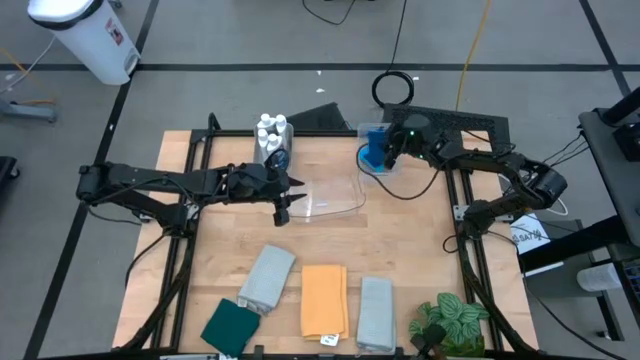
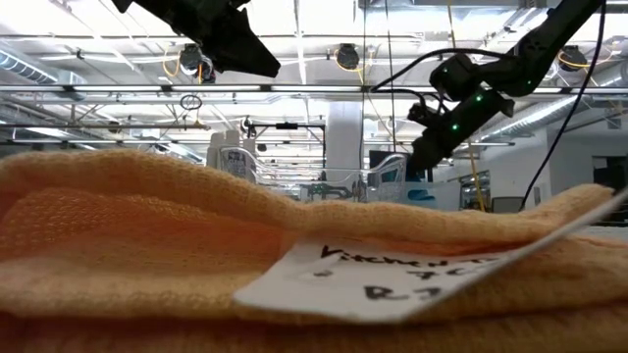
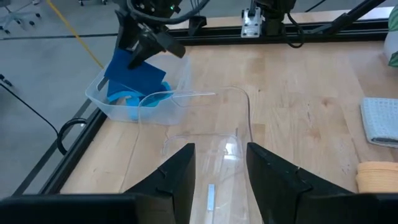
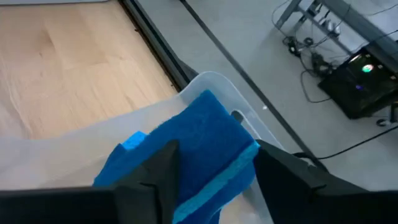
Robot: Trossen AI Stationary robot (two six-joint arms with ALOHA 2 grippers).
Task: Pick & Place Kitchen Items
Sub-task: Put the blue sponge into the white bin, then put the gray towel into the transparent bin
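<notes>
A folded blue cloth [image 4: 199, 140] stands tilted in a clear bin [image 3: 106, 102] at the table's far right, above a lighter blue piece [image 3: 127, 99]. My right gripper [image 4: 211, 171] is over that bin, open, one finger on either side of the cloth. Left of it, my left gripper [image 3: 221, 168] hangs open above a second clear bin [image 1: 335, 195] at the table's middle, with nothing between its fingers. White bottles [image 1: 270, 132] stand at the far edge. Two grey cloths [image 1: 268, 277] [image 1: 376, 312], an orange cloth [image 1: 324, 298] and a dark green cloth [image 1: 232, 325] lie flat along the near edge. My right gripper comes at the blue cloth's upper end [image 4: 239, 140] slanting down from the table's right side. Its fingers [image 4: 273, 165] stand close on both sides of the cloth. I cannot tell whether they touch it. The cloth's lower part rests inside the bin.
A green leafy plant [image 1: 452, 322] stands at the near right corner. Black frame rails [image 1: 465, 250] run along the table's left, right and far sides. Bare wood [image 1: 400, 240] lies between the bins and the row of cloths. The orange cloth and its white label [image 2: 392, 275] fill the lower half of the low view.
</notes>
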